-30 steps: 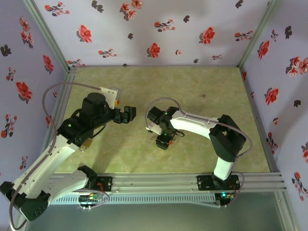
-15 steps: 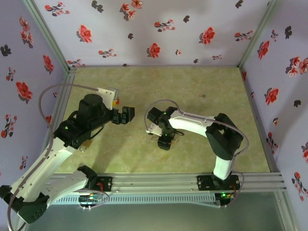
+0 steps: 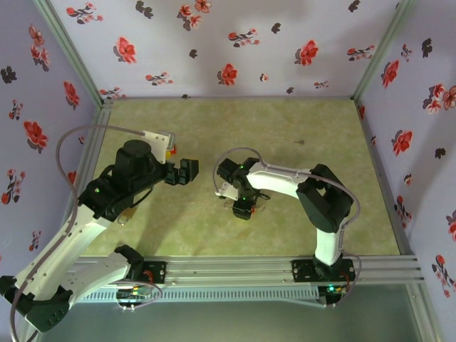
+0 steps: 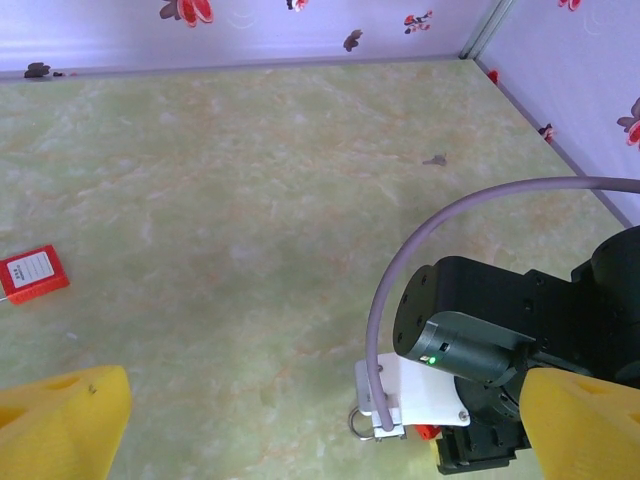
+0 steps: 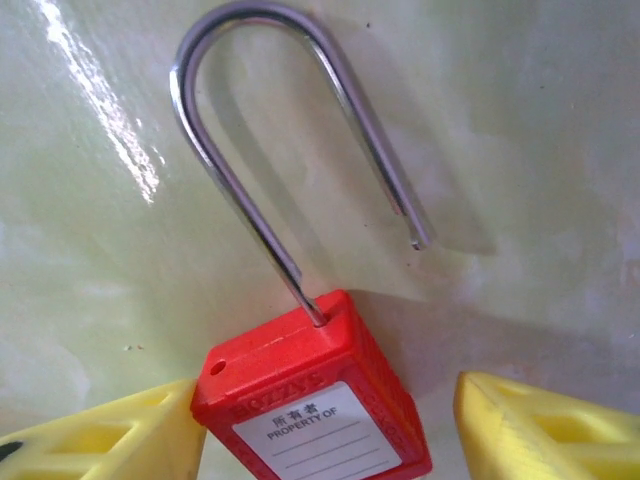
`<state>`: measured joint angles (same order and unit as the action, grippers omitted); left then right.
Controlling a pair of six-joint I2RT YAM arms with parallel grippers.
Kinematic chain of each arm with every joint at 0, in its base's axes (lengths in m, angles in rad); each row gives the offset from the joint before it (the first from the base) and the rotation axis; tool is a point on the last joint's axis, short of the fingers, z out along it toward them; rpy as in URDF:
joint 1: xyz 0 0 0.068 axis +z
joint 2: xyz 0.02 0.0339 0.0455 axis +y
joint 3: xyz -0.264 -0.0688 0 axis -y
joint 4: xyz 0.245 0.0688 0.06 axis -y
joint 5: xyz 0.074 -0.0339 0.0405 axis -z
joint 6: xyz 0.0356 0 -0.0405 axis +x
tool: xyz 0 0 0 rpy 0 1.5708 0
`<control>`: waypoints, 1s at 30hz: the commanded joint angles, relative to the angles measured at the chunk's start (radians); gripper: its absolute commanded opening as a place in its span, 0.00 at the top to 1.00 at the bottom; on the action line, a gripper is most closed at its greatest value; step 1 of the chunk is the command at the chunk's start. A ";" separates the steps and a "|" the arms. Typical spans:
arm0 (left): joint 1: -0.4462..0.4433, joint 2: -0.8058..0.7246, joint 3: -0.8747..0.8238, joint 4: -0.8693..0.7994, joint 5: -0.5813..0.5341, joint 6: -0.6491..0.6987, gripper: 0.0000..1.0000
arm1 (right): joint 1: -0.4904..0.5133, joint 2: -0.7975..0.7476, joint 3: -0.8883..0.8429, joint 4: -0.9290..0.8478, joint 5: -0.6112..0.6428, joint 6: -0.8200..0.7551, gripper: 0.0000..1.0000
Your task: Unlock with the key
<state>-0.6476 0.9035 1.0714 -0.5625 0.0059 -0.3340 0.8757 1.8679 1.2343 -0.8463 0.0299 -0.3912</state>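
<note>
A red padlock (image 5: 318,415) with a white label lies on the green floor. Its steel shackle (image 5: 262,150) is sprung, with one end free. My right gripper (image 5: 330,430) points down over the lock body and stands open: the left yellow fingertip (image 5: 110,435) touches the body, while the right fingertip (image 5: 545,430) is a gap away. From above, that gripper (image 3: 241,207) covers the lock. The shackle (image 4: 358,424) pokes out under the right wrist. My left gripper (image 3: 187,171) hovers wide open to the left, with nothing between its yellow pads (image 4: 60,420). The key lies on the floor toward the back right.
A second red padlock (image 4: 31,275) with a white label lies on the floor at the left of the left wrist view. Floral walls (image 3: 214,43) close in the floor on three sides. The right arm's grey cable (image 4: 420,270) arches over its wrist.
The right gripper's jaws have narrowed around the padlock body, and its elbow has swung a little to the left. The left arm has barely moved.
</note>
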 commanded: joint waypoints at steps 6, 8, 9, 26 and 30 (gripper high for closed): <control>0.008 -0.002 0.034 -0.017 -0.022 0.033 0.00 | -0.011 -0.047 -0.074 0.014 0.034 0.082 0.52; 0.008 0.002 0.038 -0.014 -0.024 0.039 0.00 | -0.019 -0.056 -0.087 0.018 0.051 0.125 0.60; 0.008 0.003 0.039 -0.014 -0.024 0.042 0.00 | -0.023 -0.060 -0.091 0.019 0.055 0.141 0.63; 0.008 0.035 0.063 0.012 -0.022 0.064 0.00 | -0.245 -0.131 -0.104 0.075 0.084 0.751 0.80; 0.008 0.035 0.067 0.008 -0.020 0.070 0.00 | -0.265 -0.097 -0.086 0.087 0.073 0.809 0.80</control>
<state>-0.6476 0.9367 1.1061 -0.5617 -0.0006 -0.2886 0.6182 1.7458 1.1244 -0.7704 0.0948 0.3050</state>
